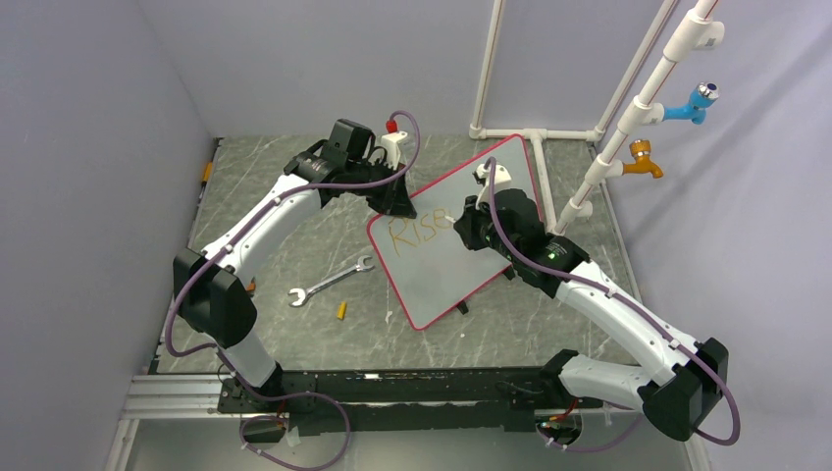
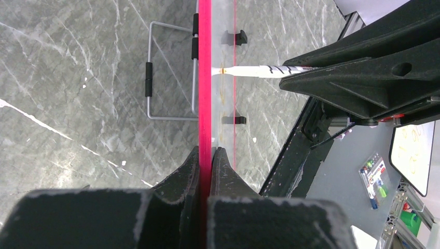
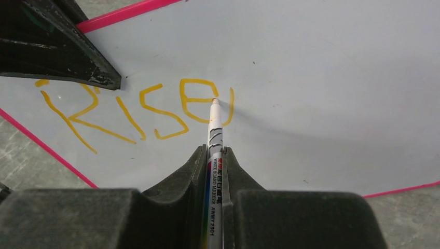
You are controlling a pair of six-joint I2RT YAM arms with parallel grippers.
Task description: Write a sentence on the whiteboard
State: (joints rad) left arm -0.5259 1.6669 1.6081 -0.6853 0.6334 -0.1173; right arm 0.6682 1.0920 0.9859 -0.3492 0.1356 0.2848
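The whiteboard (image 1: 446, 265), white with a red-pink rim, stands tilted in the middle of the table. Orange letters "RISE" (image 1: 417, 231) are on its upper left; they read clearly in the right wrist view (image 3: 140, 111). My left gripper (image 2: 207, 155) is shut on the board's red rim (image 2: 205, 78) at its upper left edge (image 1: 397, 201). My right gripper (image 3: 214, 153) is shut on a white whiteboard marker (image 3: 215, 171). The marker's orange tip (image 3: 215, 101) touches the board at the last letter. The marker also shows in the left wrist view (image 2: 259, 71).
A silver wrench (image 1: 330, 282) and a small yellow marker cap (image 1: 341, 310) lie on the marble table left of the board. White pipes with a blue tap (image 1: 692, 103) and an orange tap (image 1: 643, 160) stand at the back right. A wire stand (image 2: 155, 72) sits behind the board.
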